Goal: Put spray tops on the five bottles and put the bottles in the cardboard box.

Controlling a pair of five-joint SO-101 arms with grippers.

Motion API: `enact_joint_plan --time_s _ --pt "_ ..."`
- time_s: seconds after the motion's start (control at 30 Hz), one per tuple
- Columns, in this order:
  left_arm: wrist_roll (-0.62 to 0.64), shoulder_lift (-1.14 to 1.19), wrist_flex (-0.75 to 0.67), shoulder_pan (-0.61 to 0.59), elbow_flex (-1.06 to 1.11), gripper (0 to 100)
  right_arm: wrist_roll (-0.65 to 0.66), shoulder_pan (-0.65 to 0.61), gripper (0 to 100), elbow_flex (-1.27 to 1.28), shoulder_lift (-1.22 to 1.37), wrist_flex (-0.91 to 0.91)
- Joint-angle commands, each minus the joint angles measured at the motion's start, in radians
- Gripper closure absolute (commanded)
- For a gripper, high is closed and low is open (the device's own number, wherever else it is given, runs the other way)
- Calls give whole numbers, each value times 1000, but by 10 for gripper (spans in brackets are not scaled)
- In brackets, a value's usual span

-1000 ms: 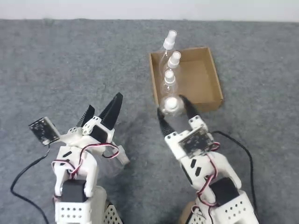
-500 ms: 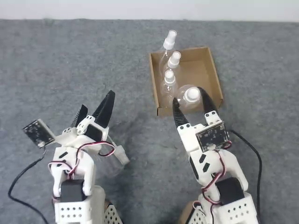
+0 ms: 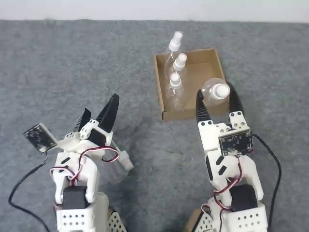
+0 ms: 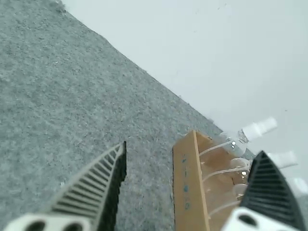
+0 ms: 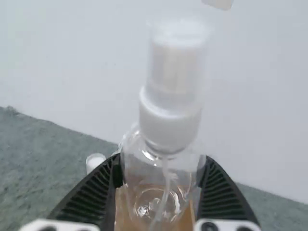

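The right claw is gripping a spray-topped bottle, seemingly above the near corner of the cardboard box; the left claw is hanging open over the bench.

No legible text, numbers or signs in any view. Only candidate: a few faint blue printed marks on the outer side wall of the brown open-topped cardboard box, seen in the left wrist view, spaced down that wall below the box rim. Too small and blurred to tell letters from symbols.
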Motion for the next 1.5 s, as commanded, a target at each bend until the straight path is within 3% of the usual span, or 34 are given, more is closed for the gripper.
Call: enact_joint_plan --time_s 0.0,0.43,0.73,1.17,1.47 --pt "-9 5 -37 -3 2 625 -3 12 905 -141 104 -36" --pt "-31 5 -37 -3 4 625 -6 85 905 -358 570 -48" --pt "-44 5 -35 -3 5 625 -5 85 905 -364 785 -228" --pt "-44 5 -35 -3 5 625 -3 82 905 -367 969 -414" --pt "-44 5 -35 -3 5 625 -3 85 905 -459 1055 -410"
